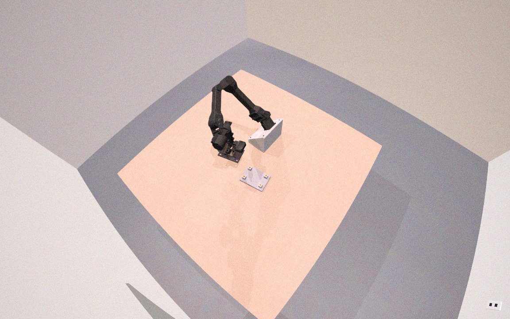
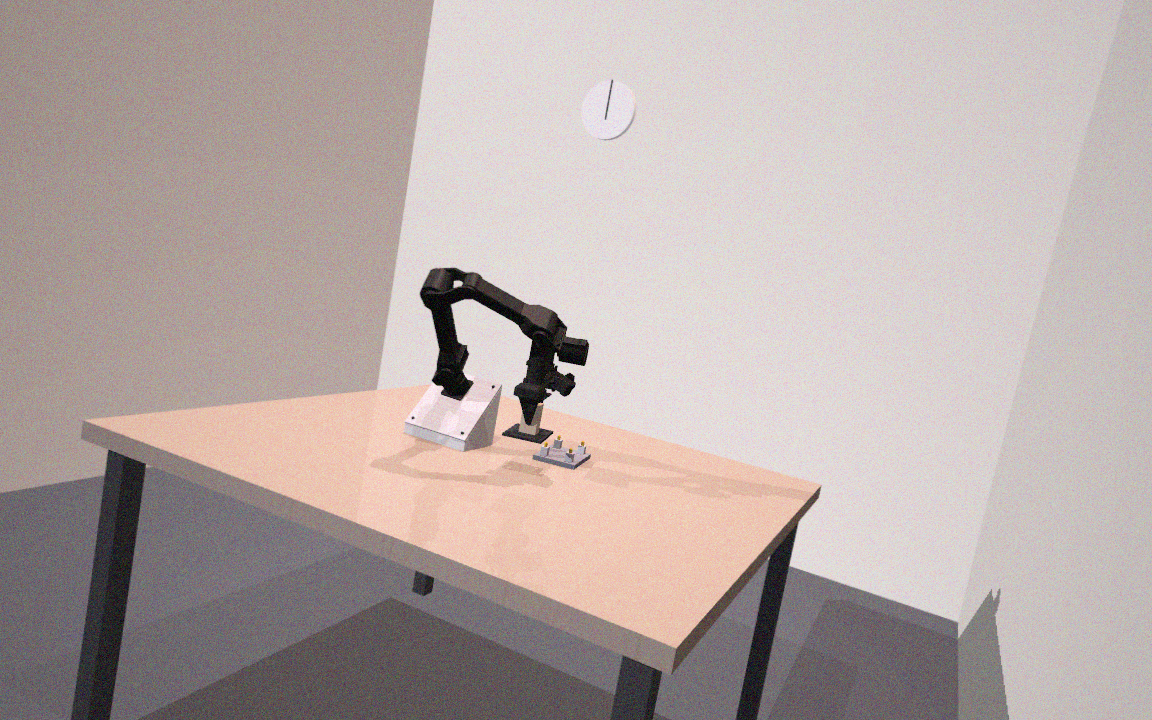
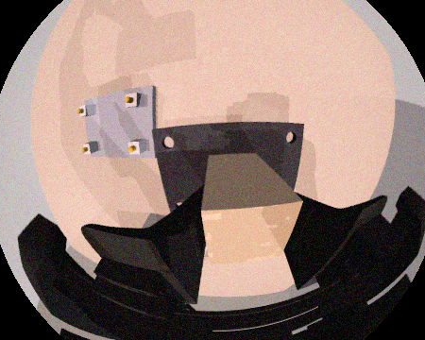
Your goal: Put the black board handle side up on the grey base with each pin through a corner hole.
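Note:
My gripper (image 1: pixel 231 149) (image 2: pixel 530 417) (image 3: pixel 249 227) is shut on the tan square handle (image 2: pixel 536 422) (image 3: pixel 250 233) of the black board. The board (image 1: pixel 236 159) (image 2: pixel 512 433) (image 3: pixel 194 137) hangs above the table, handle side up and roughly level. Two of its corner holes show clearly in the wrist view; the others are mostly hidden by the handle and fingers. The grey base (image 1: pixel 255 180) (image 2: pixel 555 460) (image 3: pixel 110 125) lies on the table beside the board, to its left in the wrist view. Its four posts with gold pins are uncovered.
The arm stands on a white wedge-shaped mount (image 1: pixel 272 134) (image 2: pixel 482 425) behind the base in the top view. The wooden table (image 1: pixel 193 190) (image 2: pixel 616 537) carries the mount and the base. Shadows of the arm fall across the table.

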You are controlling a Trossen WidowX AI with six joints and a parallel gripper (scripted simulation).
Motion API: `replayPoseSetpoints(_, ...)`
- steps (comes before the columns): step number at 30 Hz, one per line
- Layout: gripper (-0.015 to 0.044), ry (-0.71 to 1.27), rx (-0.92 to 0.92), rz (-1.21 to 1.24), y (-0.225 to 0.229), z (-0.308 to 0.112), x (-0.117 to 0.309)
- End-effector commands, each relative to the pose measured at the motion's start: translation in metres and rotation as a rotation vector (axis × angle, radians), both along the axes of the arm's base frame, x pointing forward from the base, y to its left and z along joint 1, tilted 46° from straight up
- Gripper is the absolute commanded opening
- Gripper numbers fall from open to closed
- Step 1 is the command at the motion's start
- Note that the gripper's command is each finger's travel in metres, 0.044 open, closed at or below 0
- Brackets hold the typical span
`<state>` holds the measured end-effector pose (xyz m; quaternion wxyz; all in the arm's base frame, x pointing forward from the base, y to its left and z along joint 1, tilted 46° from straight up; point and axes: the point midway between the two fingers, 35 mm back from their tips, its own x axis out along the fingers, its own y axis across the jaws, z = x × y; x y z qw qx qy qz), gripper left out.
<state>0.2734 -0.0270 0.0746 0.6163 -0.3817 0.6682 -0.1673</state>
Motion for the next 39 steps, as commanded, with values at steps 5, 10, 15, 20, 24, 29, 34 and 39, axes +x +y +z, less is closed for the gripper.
replayPoseSetpoints(5, 0.0000, -0.004, 0.011, -0.006, 0.015, -0.011, 0.006)
replayPoseSetpoints(10, 0.0000, -0.010, 0.016, -0.010, 0.024, -0.019, 0.009)
replayPoseSetpoints(15, 0.0000, -0.016, 0.019, -0.015, 0.033, -0.027, 0.012)
replayPoseSetpoints(20, 0.0000, -0.021, 0.022, -0.020, 0.043, -0.036, 0.014)
replayPoseSetpoints(24, 0.0000, -0.025, 0.024, -0.024, 0.051, -0.042, 0.016)
replayPoseSetpoints(29, 0.0000, -0.027, 0.026, -0.022, 0.060, -0.051, 0.017)
replayPoseSetpoints(34, 0.0000, -0.029, 0.028, -0.021, 0.069, -0.061, 0.017)
replayPoseSetpoints(39, 0.0000, -0.035, 0.029, -0.028, 0.078, -0.070, 0.018)
